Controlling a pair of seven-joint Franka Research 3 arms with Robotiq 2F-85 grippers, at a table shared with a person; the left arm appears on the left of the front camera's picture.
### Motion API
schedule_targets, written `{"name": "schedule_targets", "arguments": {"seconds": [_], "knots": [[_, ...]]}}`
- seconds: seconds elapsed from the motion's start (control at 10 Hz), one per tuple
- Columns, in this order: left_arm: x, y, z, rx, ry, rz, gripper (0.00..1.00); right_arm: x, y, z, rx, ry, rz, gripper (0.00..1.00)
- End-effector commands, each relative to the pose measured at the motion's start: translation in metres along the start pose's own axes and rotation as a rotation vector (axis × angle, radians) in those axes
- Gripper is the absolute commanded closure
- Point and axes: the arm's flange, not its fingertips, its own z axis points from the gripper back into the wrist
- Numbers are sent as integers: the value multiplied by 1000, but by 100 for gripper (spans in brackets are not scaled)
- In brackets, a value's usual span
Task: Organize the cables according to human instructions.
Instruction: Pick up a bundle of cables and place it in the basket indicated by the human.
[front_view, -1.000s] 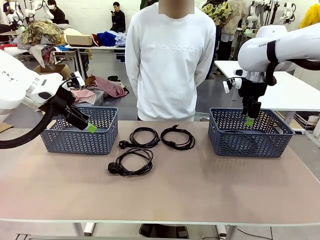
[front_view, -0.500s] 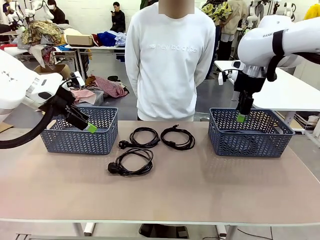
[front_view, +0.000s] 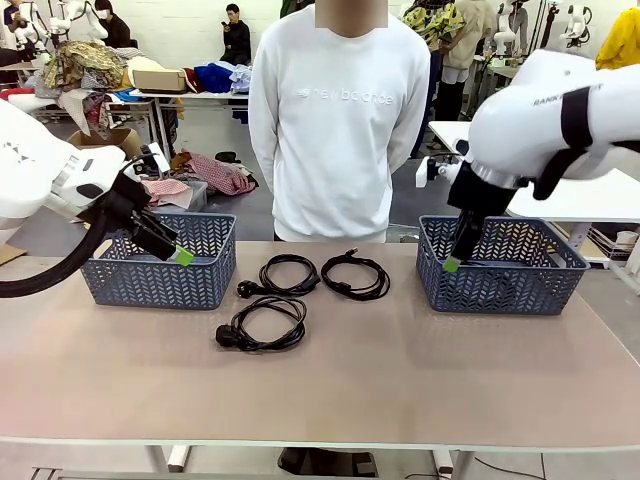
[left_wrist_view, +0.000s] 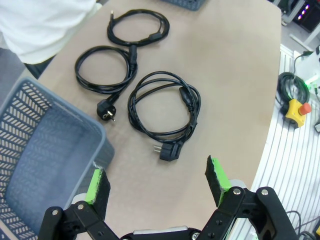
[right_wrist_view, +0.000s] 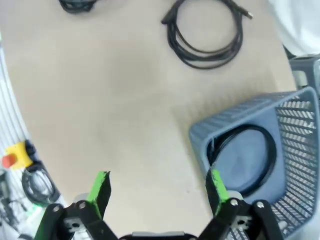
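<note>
3 thin black coiled cables (front_view: 300, 289) on counter (front_view: 400, 380), between released left pincer (left_wrist_view: 155, 172) and released right pincer (right_wrist_view: 157, 182), 4th cable (right_wrist_view: 274, 150) in right blue-grey basket (front_view: 500, 285)

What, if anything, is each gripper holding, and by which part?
Nothing is held. The left gripper is open and empty by the left basket; the right gripper is open and empty near the right basket's corner.

Front level, wrists overhead; cables (front_view: 228, 336) shared.
</note>
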Motion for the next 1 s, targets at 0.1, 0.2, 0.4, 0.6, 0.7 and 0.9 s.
{"name": "schedule_targets", "arguments": {"seconds": [0.1, 0.2, 0.4, 0.6, 0.7, 0.9], "knots": [[-1, 1, -1, -14, -18, -15, 0, -9, 38, -24, 11, -124, 4, 0], [-1, 1, -1, -14, -18, -15, 0, -10, 45, -27, 38, -149, 9, 0], [-1, 1, -1, -14, -18, -15, 0, -3, 40, -26, 19, -82, -13, 0], [-1, 1, -1, -14, -18, -15, 0, -3, 40, -26, 19, -82, -13, 0], [-1, 1, -1, -14, -18, -15, 0, -3, 40, -26, 19, -82, -13, 0], [-1, 1, -1, -14, -18, -15, 0, -3, 40, -26, 19, -82, -13, 0]]}}
